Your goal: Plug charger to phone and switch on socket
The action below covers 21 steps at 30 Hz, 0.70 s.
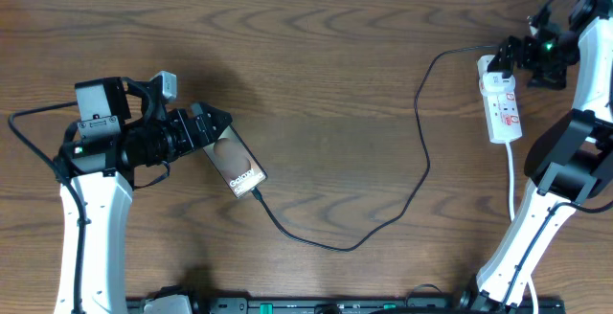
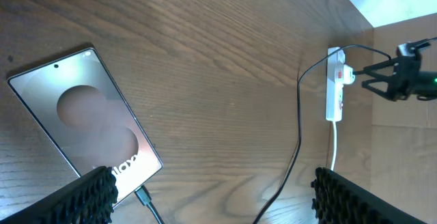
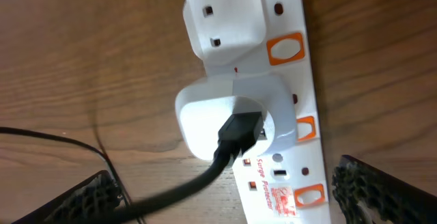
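Overhead | left claw [image 2: 220,200] agape over phone [image 2: 82,115] | right claw [image 3: 235,197] agape over socket [image 3: 308,19] | both empty

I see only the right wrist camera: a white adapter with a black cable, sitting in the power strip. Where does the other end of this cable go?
Observer: In the overhead view the charger runs in a loop across the table, and its free end reaches the short edge of the phone.
Operator: Is the tip really inside the port?
Observer: The left wrist view shows the connector meeting the phone's lower edge. How deep it sits, I cannot tell.
Operator: Is the left arm holding the phone?
Observer: No. The left gripper is open above the phone, which lies flat with its face up.
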Tool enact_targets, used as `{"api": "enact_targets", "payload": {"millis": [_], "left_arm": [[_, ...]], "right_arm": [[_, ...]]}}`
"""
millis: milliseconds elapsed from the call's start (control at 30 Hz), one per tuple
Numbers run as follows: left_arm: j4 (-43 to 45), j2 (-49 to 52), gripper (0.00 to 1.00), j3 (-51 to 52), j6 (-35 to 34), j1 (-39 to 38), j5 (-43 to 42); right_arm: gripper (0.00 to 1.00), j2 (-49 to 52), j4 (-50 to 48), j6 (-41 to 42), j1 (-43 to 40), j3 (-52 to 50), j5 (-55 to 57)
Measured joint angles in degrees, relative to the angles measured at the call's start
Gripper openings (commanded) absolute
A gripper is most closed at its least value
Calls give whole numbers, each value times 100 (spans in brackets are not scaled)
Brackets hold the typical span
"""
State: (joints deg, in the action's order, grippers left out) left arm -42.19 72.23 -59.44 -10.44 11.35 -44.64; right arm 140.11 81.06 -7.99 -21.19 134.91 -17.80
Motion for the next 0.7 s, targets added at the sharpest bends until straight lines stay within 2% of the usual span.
{"api": "enact_targets", "payload": {"millis": [267,700], "left_arm": [[0,0,89,0,0,0,0],[0,0,89,0,0,0,2]], "right_arm": [[99,0,-321,2,105,-605,0],[99,0,-514,2,151,-802,-42]]}}
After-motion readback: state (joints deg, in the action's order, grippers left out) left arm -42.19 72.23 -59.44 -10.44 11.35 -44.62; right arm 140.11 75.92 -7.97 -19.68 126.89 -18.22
